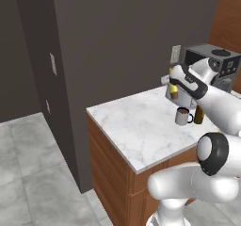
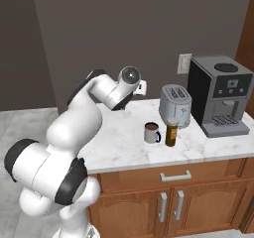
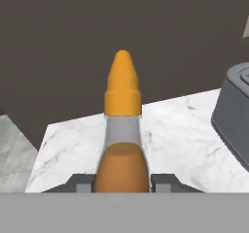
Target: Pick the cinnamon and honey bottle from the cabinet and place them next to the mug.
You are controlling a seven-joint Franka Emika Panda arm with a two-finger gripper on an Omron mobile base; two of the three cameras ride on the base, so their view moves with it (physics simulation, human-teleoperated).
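My gripper (image 3: 121,181) is shut on the honey bottle (image 3: 121,130), a slim clear bottle of amber honey with an orange pointed cap. In the left base view the gripper (image 1: 173,94) holds the honey bottle (image 1: 173,90) above the back of the marble counter (image 1: 136,126), a little behind the mug (image 1: 182,116). The white mug (image 2: 152,132) stands on the counter with its handle to the right. The brown cinnamon (image 2: 171,133) jar stands upright just right of it, also in the left base view as the cinnamon (image 1: 199,114). A strip of the reddish-brown cabinet (image 1: 229,18) shows at the far right.
A silver toaster (image 2: 175,104) stands behind the mug and jar. A dark coffee machine (image 2: 221,95) fills the counter's right end. A dark wall runs behind the counter (image 2: 124,148), whose left half is bare marble. Wooden doors with bar handles sit below.
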